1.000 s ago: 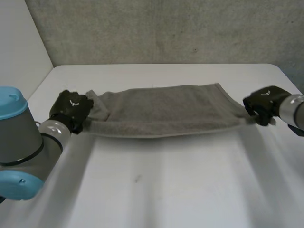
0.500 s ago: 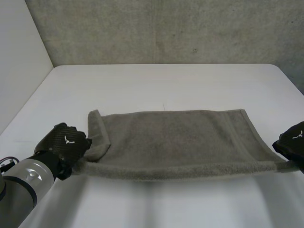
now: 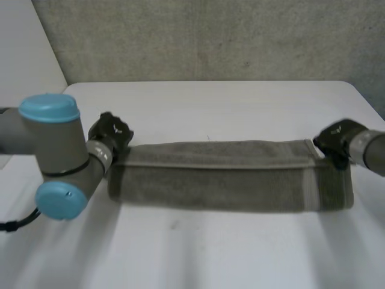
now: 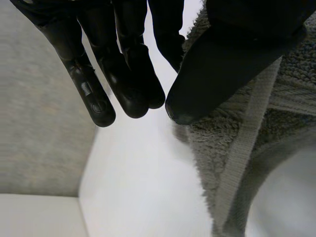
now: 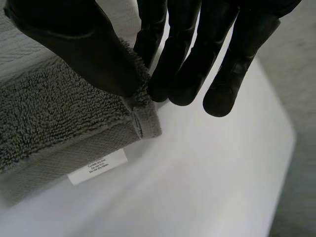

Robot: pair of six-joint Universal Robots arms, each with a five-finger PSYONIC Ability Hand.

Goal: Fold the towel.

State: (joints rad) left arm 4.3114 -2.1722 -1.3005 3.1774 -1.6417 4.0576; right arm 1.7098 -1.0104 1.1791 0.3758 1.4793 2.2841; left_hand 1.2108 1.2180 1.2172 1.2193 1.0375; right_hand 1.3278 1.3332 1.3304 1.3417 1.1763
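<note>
Partly lifted off the white worktop (image 3: pixel 210 247): a grey towel (image 3: pixel 228 180), doubled over into a long band stretching left to right across the middle. Along its length, close to the far edge, a pale hem line. Near edge thick and rounded.

At the far left corner of the band, the left hand (image 3: pixel 111 133), at the end of the left arm (image 3: pixel 57 156) with its grey joints and light-blue caps. Seen from the left wrist: thumb laid over the towel's corner, fingers (image 4: pixel 133 74) straight and close together, their tips over bare worktop just beyond the cloth's edge. Towel edge tucked up between the thumb and the nearest finger, so apparently pinched there, though only narrowly.

At the far right corner, the right hand (image 3: pixel 334 137). Seen from the right wrist: thumb pressed down on the upper layer's corner, nearest fingers (image 5: pixel 187 59) straight and meeting the cloth from the other side, corner nipped between them. Remaining fingers past the edge, over the worktop. Just under that corner, on the lower layer, a small white care label (image 5: pixel 97 167) with print too small to read.

Behind the worktop, a grey wall (image 3: pixel 210 36).
</note>
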